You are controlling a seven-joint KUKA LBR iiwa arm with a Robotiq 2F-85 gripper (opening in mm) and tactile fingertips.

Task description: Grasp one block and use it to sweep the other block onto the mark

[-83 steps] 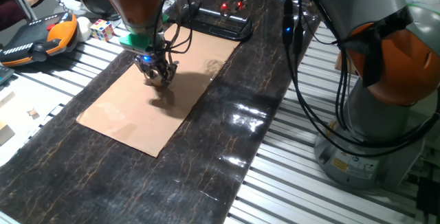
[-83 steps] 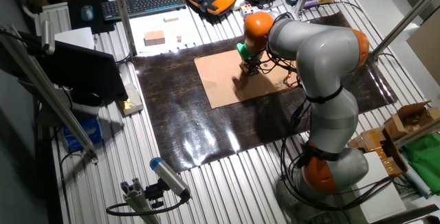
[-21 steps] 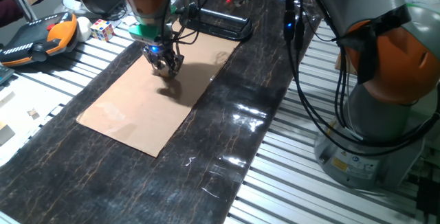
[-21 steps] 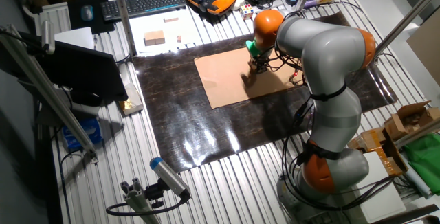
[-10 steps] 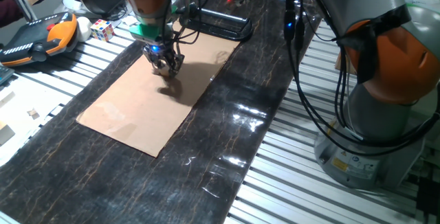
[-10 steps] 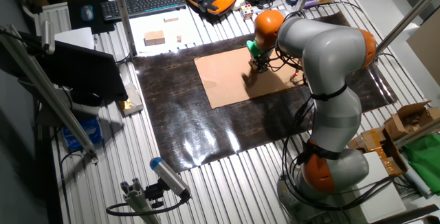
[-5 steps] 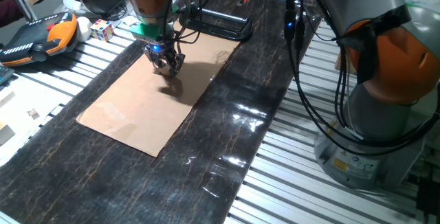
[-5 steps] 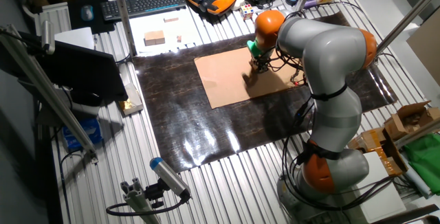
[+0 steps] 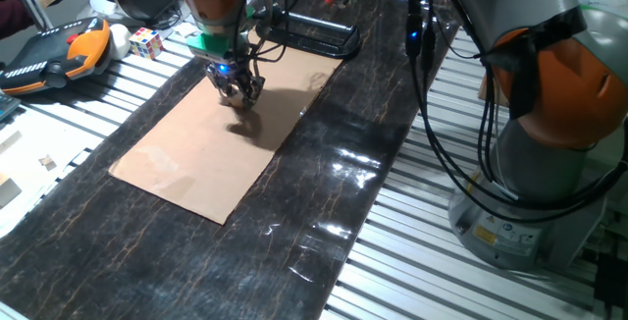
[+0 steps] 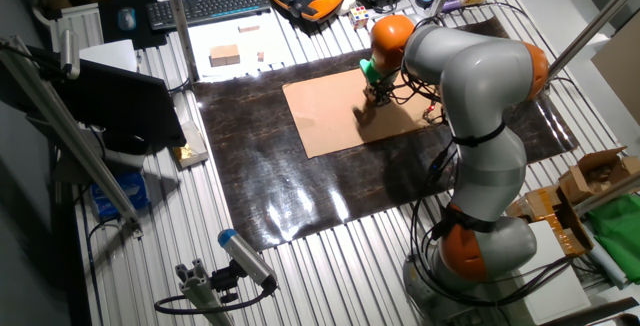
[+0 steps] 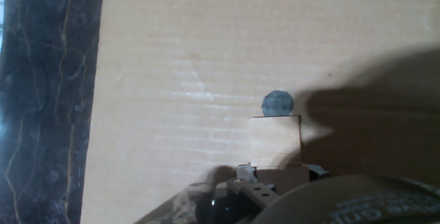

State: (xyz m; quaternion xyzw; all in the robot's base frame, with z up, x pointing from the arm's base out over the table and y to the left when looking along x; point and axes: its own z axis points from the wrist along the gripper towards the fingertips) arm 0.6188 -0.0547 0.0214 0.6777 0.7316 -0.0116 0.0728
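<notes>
Touching mark [image 11: 278, 103], block's [image 11: 275, 140] far edge, seemingly.

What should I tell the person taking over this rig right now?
Hand: low over the cardboard sheet; it is partly open.
Things: in the hand view a tan block lies on the cardboard with its far edge touching the dark round mark. A second block cannot be made out.
Done: the block has reached the mark's edge.
Left: push it on to cover the mark, then withdraw.

The block [image 11: 275, 140] covers the mark's [image 11: 278, 103] lower edge.
</notes>
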